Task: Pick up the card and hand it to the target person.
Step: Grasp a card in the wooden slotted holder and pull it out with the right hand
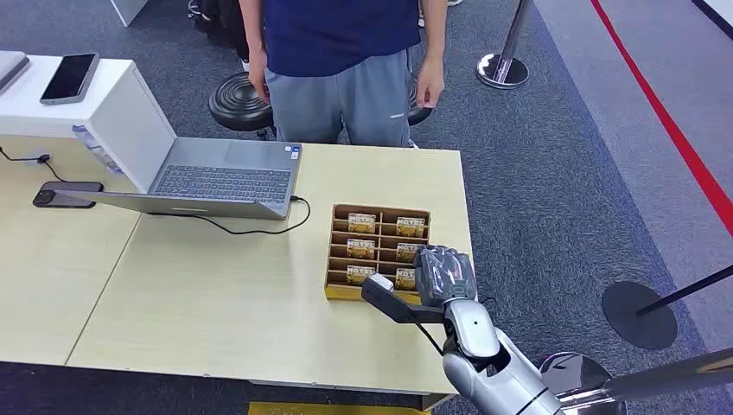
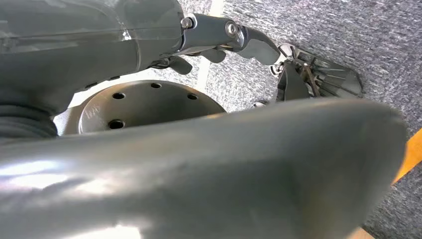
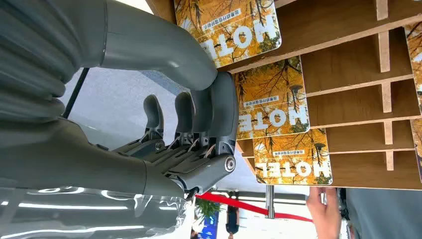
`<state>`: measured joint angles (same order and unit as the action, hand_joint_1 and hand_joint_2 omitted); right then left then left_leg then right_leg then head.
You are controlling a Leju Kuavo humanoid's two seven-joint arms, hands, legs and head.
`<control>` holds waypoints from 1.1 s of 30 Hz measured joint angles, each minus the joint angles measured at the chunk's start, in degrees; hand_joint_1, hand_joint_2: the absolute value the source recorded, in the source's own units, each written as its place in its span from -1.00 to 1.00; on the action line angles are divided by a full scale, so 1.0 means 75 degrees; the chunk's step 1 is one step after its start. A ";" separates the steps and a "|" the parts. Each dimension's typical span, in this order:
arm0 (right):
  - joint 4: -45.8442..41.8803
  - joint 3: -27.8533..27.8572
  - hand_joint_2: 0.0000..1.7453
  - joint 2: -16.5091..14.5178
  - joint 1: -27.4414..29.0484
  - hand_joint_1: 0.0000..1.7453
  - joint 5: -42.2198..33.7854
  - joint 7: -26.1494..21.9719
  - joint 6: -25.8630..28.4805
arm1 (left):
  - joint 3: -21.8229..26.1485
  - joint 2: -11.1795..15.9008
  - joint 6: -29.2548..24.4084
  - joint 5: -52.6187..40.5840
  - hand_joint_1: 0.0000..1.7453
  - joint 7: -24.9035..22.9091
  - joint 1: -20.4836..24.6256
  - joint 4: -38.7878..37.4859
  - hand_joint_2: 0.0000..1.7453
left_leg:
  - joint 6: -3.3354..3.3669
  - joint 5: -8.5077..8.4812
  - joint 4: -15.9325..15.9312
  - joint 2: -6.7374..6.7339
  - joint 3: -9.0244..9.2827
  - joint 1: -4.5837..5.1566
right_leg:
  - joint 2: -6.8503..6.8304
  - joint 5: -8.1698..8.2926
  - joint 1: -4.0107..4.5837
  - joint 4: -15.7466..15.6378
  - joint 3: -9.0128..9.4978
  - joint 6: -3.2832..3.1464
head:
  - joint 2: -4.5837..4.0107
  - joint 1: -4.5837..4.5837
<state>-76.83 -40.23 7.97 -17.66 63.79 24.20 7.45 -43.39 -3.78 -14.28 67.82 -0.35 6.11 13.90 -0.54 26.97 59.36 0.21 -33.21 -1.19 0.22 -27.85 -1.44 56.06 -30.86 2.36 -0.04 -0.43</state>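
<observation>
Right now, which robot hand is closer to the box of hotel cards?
Right. The right hand hovers at the card box's near right edge. The left hand hangs low over carpet.

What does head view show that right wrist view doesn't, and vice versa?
Head view alone: the open grey laptop, the black phone on the white box, and the pale wooden table. Right wrist view alone: readable HOTEL print on the orange cards. Both: the brown wooden card tray, the right robot hand beside it, and the standing person.
</observation>
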 joint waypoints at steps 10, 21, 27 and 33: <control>-0.0123 0.0168 1.00 -0.0048 0.0192 0.00 0.0196 -0.0050 -0.0007 | 0.0001 -0.0009 -0.0072 -0.0015 -1.00 0.0006 -0.0002 0.0000 -1.00 | 0.0002 -0.0002 0.0000 0.0000 -0.0001 0.0000 | 0.0002 0.0005 0.0000 0.0000 0.0001 0.0005 | 0.0000 0.0000; -0.0963 0.0188 1.00 -0.0048 0.0397 -0.02 0.0293 -0.0026 -0.0254 | 0.0003 -0.0040 -0.0173 0.0009 -1.00 0.0009 0.0000 0.0000 -1.00 | 0.0001 -0.0001 0.0000 0.0000 -0.0003 0.0000 | 0.0002 0.0004 0.0000 0.0000 -0.0002 0.0005 | 0.0000 0.0001; -0.1277 0.0188 1.00 -0.0048 0.0439 -0.15 0.0291 -0.0026 -0.0315 | 0.0003 -0.0060 -0.0189 0.0009 -1.00 0.0010 0.0000 0.0000 -1.00 | 0.0002 -0.0001 0.0000 0.0000 -0.0002 0.0000 | 0.0003 0.0005 0.0000 0.0000 -0.0002 0.0005 | 0.0000 0.0000; -0.1393 0.0188 1.00 -0.0048 0.0463 -0.93 0.0249 -0.0045 -0.0329 | 0.0003 -0.0065 -0.0202 0.0009 -1.00 0.0010 0.0000 0.0000 -1.00 | 0.0001 -0.0001 0.0000 0.0000 -0.0003 0.0000 | 0.0003 0.0004 0.0000 0.0000 -0.0002 0.0005 | 0.0000 0.0001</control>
<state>-87.27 -38.82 7.61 -14.19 65.65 23.86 4.98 -43.36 -4.27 -15.80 67.89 -0.27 6.11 13.90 -0.53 26.96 59.37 0.21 -33.23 -1.19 0.24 -27.82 -1.45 56.06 -30.87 2.40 -0.04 -0.42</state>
